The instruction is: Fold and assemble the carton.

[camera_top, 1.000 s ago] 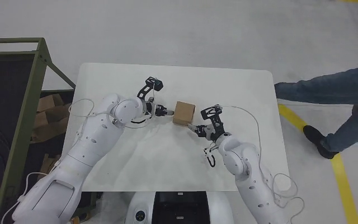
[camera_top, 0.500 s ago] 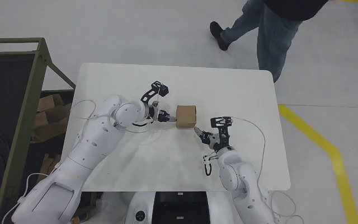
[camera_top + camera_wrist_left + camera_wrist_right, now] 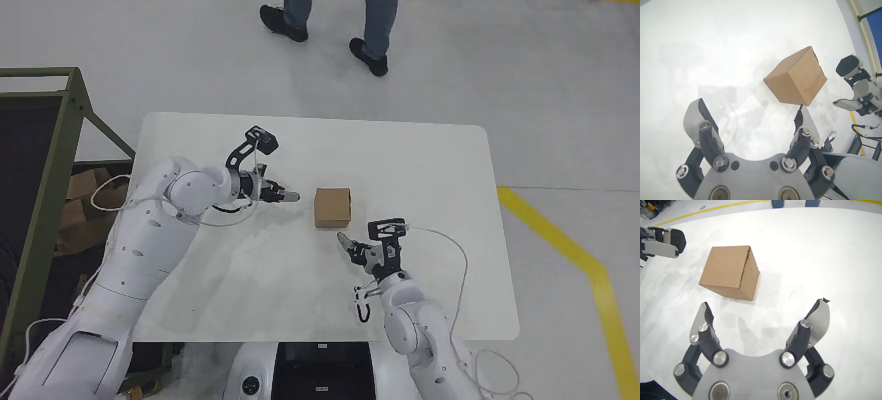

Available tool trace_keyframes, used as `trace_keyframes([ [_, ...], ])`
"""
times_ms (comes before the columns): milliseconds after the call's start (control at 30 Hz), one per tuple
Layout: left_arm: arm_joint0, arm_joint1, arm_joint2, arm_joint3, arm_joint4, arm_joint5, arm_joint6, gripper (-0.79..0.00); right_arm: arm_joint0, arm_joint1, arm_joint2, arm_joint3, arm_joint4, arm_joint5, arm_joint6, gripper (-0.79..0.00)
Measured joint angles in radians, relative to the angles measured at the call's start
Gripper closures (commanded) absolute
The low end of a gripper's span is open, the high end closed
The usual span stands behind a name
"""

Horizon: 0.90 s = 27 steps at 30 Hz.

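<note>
A brown carton, closed up into a cube, stands free on the white table; it is also seen as the carton and the carton. My left gripper is open a short way to the carton's left, holding nothing; its own view shows the left gripper with jaws spread. My right gripper is open just in front of the carton, a bit to its right, apart from it; its wrist view shows the right gripper empty.
A green-framed bin with cardboard pieces stands off the table's left edge. A person's legs are on the floor beyond the far edge. Bare tabletop lies around the carton on all sides.
Both grippers have drawn back from the carton, the left one to the left, the right one toward the table's front. The carton has settled squarely on the table.
</note>
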State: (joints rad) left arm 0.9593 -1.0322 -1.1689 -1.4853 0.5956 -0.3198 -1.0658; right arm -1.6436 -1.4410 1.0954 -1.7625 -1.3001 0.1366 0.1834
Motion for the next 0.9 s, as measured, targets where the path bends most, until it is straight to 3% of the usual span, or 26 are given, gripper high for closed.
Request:
trace_keyframes([
  [167,0.013,0.017,-0.061,0.006,-0.022,-0.04,-0.027,-0.785,-0.005,-0.021,-0.088,0.044,0.013,0.086,-0.194,-0.785],
  [233,0.016,0.021,-0.071,0.01,-0.028,-0.053,-0.033,-0.785,0.012,-0.032,-0.116,0.071,0.081,0.076,-0.254,-0.785],
  [733,0.018,0.033,-0.107,0.026,-0.06,-0.079,-0.043,-0.785,0.043,-0.04,-0.145,0.11,0.092,0.088,-0.268,-0.785],
  [900,0.018,0.033,-0.107,0.026,-0.06,-0.079,-0.043,-0.785,0.058,-0.051,-0.186,0.173,0.073,0.102,-0.361,-0.785],
])
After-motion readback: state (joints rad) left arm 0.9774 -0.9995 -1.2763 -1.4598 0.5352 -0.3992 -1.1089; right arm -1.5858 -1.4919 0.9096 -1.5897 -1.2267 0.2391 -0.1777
